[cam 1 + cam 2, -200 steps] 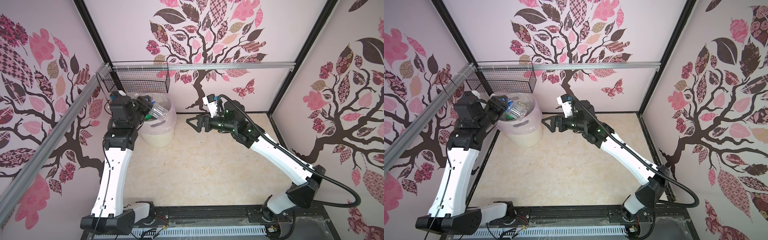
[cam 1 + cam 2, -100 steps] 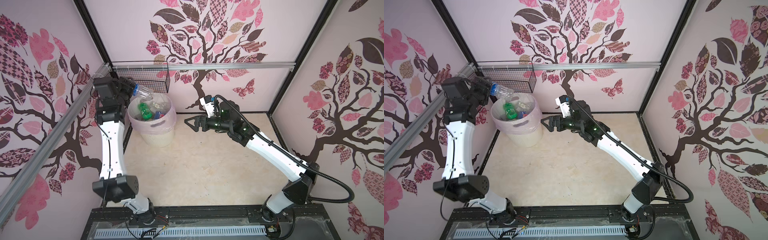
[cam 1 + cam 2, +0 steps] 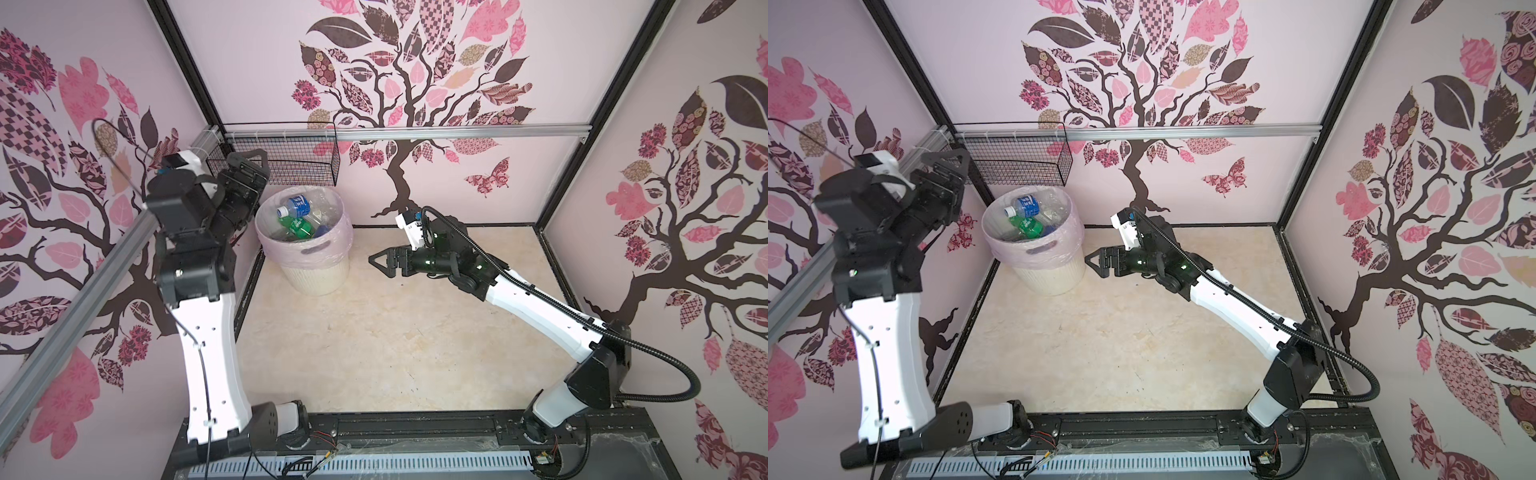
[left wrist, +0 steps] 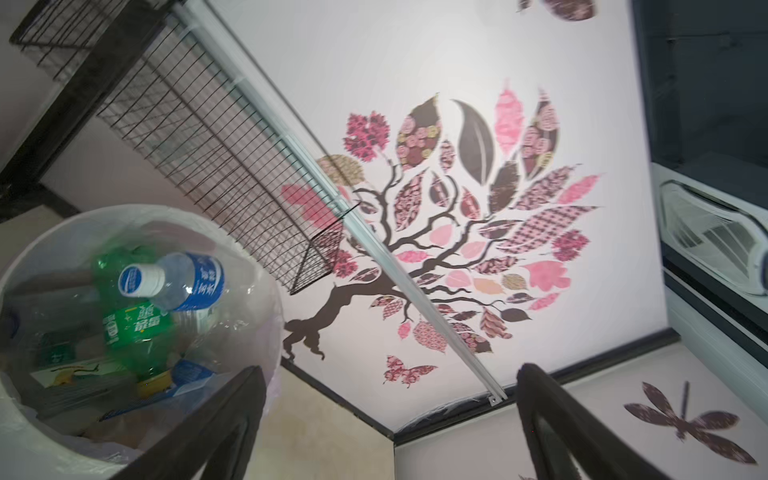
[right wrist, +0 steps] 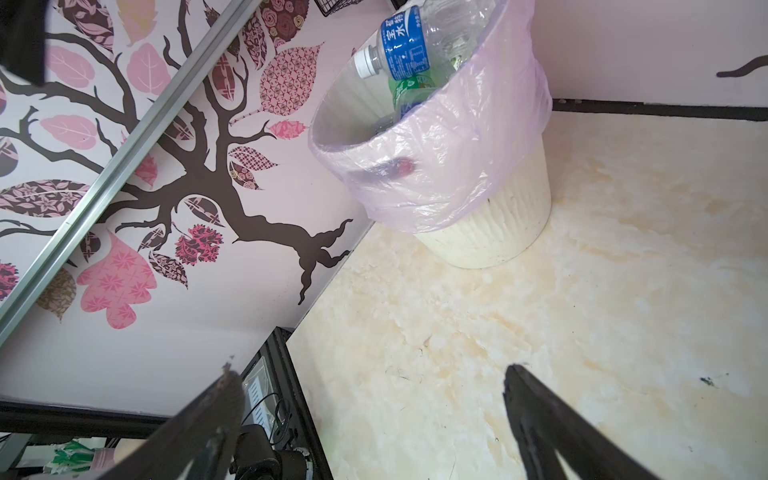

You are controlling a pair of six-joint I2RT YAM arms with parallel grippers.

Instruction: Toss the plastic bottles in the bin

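Observation:
The bin [image 3: 318,280] [image 3: 1052,279], pale with a pink liner, stands at the back left of the floor. Several plastic bottles lie inside it. On top is a clear bottle with a blue label [image 3: 296,205] [image 3: 1026,205] [image 4: 189,286] [image 5: 401,41], over a green bottle [image 3: 298,226] [image 3: 1029,227] [image 4: 133,330] [image 5: 409,89]. My left gripper [image 3: 246,172] [image 3: 947,168] [image 4: 390,370] is raised left of the bin's rim [image 4: 37,432], open and empty. My right gripper [image 3: 380,262] [image 3: 1095,260] [image 5: 372,374] hovers right of the bin [image 5: 498,232], open and empty.
A black wire mesh basket [image 3: 291,162] [image 3: 1021,162] [image 4: 199,137] hangs on the back wall rail just behind the bin. Patterned walls close in three sides. The black base rail [image 3: 415,428] runs along the front of the marble floor [image 3: 395,332].
My left gripper has opened and let go of the clear blue-labelled bottle, which now lies on top in the bin. The left arm swung back to the left. The right arm came down a little.

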